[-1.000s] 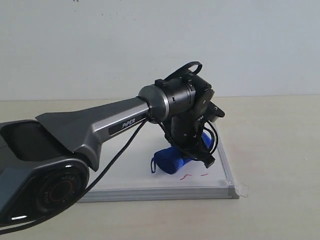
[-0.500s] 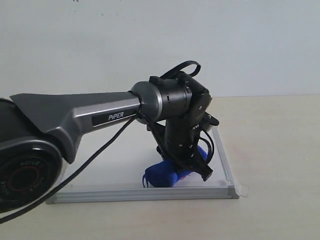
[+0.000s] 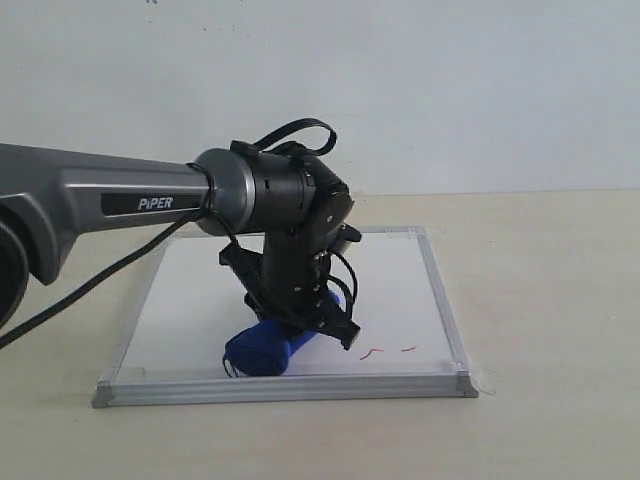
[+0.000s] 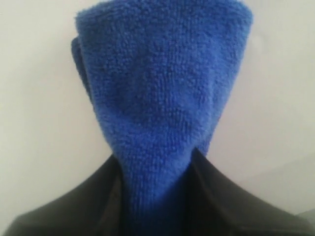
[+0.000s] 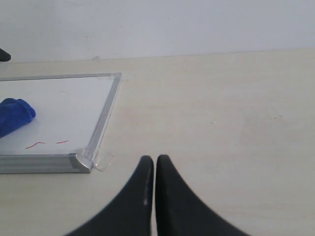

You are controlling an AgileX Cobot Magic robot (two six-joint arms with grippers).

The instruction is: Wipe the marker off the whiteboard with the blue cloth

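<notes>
The whiteboard (image 3: 190,300) lies flat on the table, silver-framed, with tape tabs at its corners. My left gripper (image 3: 318,318) is shut on the blue cloth (image 3: 265,347), which is pressed onto the board near its front edge. In the left wrist view the blue cloth (image 4: 162,98) fills the frame between the black fingers (image 4: 221,196). Two short red strokes of marker (image 3: 385,351) show just right of the cloth, also seen as marker (image 5: 47,143) beside the blue cloth (image 5: 15,115) on the whiteboard (image 5: 74,98). My right gripper (image 5: 155,160) is shut and empty over bare table, off the board's corner.
A clear tape tab (image 3: 485,380) sticks out at the board's front right corner. The beige table (image 3: 550,300) runs right of the board, and a plain white wall (image 3: 450,90) stands behind. The left arm (image 3: 120,205) reaches in over the board's left side.
The left arm has swept the cloth leftward along the board's front edge, uncovering two short red strokes that it hid half a second ago. The right gripper's earlier position is not shown.
</notes>
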